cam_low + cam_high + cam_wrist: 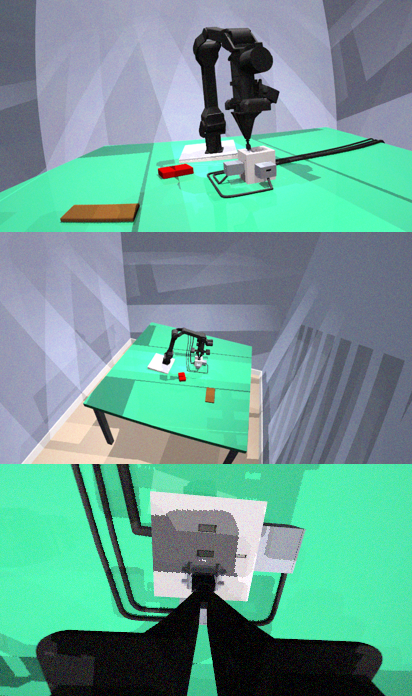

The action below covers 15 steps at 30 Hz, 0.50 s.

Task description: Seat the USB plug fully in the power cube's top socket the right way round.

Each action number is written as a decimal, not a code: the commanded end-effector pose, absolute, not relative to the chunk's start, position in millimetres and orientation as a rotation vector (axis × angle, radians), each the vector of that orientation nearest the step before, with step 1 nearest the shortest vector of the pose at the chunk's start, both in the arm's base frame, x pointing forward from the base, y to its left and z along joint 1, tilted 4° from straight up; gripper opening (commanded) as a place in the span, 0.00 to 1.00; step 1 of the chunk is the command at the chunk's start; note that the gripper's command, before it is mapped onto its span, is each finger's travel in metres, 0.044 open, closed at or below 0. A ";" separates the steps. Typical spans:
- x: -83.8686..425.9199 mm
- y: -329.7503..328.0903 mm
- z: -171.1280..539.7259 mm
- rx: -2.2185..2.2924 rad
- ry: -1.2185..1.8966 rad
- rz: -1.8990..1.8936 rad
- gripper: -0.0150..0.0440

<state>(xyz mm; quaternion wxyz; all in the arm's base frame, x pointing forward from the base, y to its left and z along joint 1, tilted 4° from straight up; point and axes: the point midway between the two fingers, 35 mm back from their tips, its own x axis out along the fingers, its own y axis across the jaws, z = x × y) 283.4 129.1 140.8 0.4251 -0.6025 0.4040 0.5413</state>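
The white power cube (196,363) (249,170) (165,585) stands upright on the table. My gripper (199,357) (247,139) (203,598) points straight down over the cube's top and is shut on the small dark USB plug (248,145) (202,569). The plug stands upright at the cube's top face, near the edge closest to the fingers in the wrist view. Its lower end meets the top face in the exterior view, with hardly any metal showing. The socket under it is hidden, and its exact depth and which way round it is cannot be told.
Grey blocks (234,168) (265,170) (280,549) sit on the cube's sides, with black cables (245,195) (107,559) around it. Open slots (207,528) (205,553) show on top. A red block (181,376) (175,171) and a brown slab (210,395) (100,213) lie on the table.
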 end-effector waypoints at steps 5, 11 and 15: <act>284.1 128.9 139.2 -1.510 1.010 1.354 0.25; 284.1 128.9 138.5 -1.510 1.010 1.354 0.25; 284.2 128.9 138.0 -1.510 1.010 1.354 0.25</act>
